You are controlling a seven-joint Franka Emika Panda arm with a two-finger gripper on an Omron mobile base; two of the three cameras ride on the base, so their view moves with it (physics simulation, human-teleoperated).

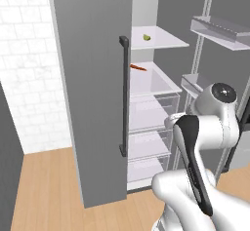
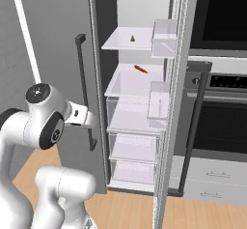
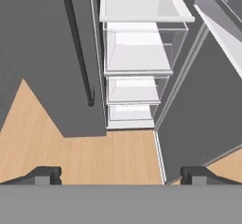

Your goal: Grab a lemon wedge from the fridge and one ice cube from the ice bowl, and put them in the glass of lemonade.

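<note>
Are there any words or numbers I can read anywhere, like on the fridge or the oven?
No readable text anywhere.
The fridge, its door shelves and its drawers are plain, with no labels.
The oven has a strip of tiny pale marks on its control panel, too small and blurred to read.
The small yellow-green piece on the upper shelf and the orange thing on the shelf below carry no writing.

No readable text, labels or numbers on anything

A white tiled wall [image 1: 27,69] meets a light wooden floor [image 1: 49,186], with a black-fronted wall oven [image 2: 219,107] over pale drawers [image 2: 212,182].
</note>
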